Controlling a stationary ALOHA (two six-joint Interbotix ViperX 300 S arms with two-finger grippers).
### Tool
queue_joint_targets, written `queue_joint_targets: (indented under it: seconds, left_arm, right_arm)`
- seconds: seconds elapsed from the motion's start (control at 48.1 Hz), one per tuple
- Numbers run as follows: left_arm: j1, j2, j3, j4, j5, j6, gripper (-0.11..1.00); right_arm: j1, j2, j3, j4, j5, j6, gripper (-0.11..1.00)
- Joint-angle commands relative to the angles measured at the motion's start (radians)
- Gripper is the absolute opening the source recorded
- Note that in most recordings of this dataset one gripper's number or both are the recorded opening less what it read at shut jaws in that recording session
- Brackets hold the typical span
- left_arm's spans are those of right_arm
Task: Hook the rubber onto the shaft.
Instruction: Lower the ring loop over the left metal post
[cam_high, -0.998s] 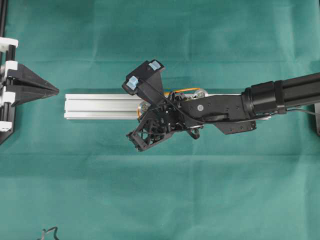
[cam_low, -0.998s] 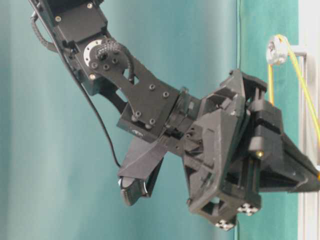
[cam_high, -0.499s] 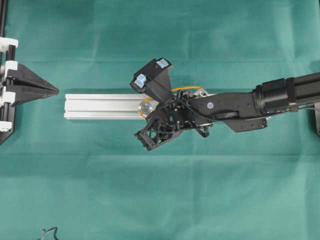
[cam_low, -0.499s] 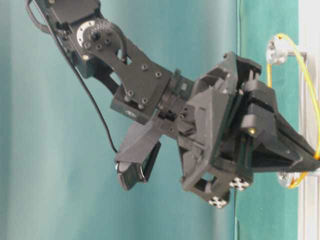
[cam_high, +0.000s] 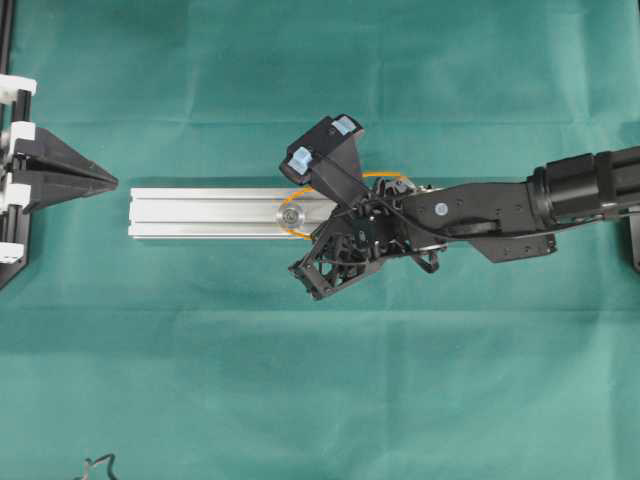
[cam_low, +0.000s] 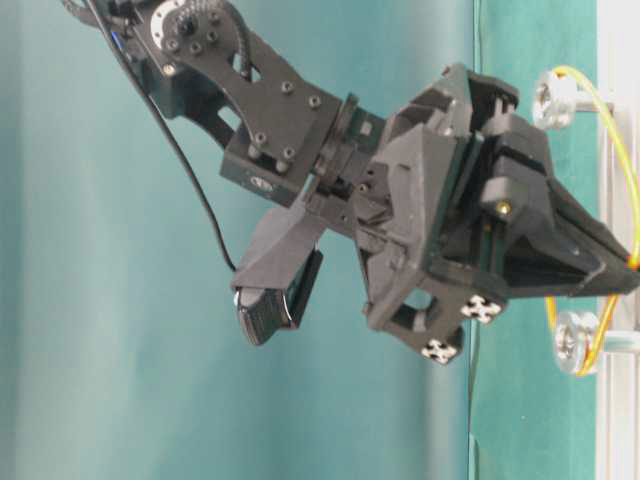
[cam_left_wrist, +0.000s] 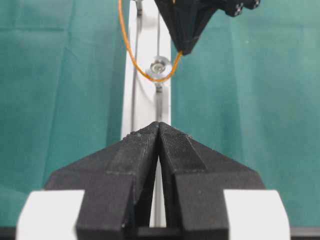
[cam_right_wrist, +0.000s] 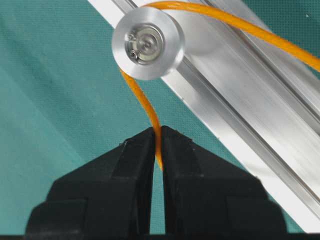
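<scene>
Since a second ago my right arm has slid right along the rail (cam_high: 200, 213) on the table (cam_high: 320, 380), uncovering the near shaft (cam_high: 292, 214). Right end effector (cam_right_wrist: 158, 137) is pinched closed on the rubber band (cam_right_wrist: 145, 102), looped around that shaft. Left end effector (cam_left_wrist: 159, 131) closed, empty. Band is light, thin, stretchy; likely snaps back if released, so grip the strand only.

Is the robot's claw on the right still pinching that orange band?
Yes: the right gripper is closed on the rubber band, which runs out from between its fingertips.
</scene>
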Motion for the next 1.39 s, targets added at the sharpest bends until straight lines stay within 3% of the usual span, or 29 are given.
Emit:
queue_joint_targets:
  seconds: [0.0, 0.416, 0.499, 0.603, 0.79, 0.853, 1.373]
  left_arm:
    - [0.000, 0.006, -0.031, 0.003, -0.005, 0.000, 0.00]
    - [0.002, 0.006, -0.031, 0.002, -0.006, 0.000, 0.00]
    - [0.000, 0.006, -0.031, 0.002, -0.008, 0.000, 0.00]
    - [0.002, 0.006, -0.031, 0.002, -0.009, 0.000, 0.00]
    - [0.002, 0.006, -0.031, 0.002, -0.009, 0.000, 0.00]
    - [0.002, 0.006, -0.031, 0.003, -0.009, 0.000, 0.00]
    - [0.002, 0.006, -0.031, 0.002, -0.009, 0.000, 0.00]
  right_arm:
    - [0.002, -0.044, -0.002, -0.006, -0.006, -0.005, 0.07]
    - [0.002, -0.048, 0.000, -0.006, -0.006, -0.038, 0.07]
    - [0.002, -0.046, 0.000, -0.006, -0.006, -0.040, 0.11]
    - [0.002, -0.046, 0.000, -0.008, -0.006, -0.041, 0.31]
    - [0.003, -0.048, 0.000, -0.020, -0.006, -0.044, 0.81]
    - [0.003, -0.048, 0.000, -0.020, -0.006, -0.044, 0.88]
    - [0.003, -0.051, -0.002, -0.026, -0.003, -0.048, 0.87]
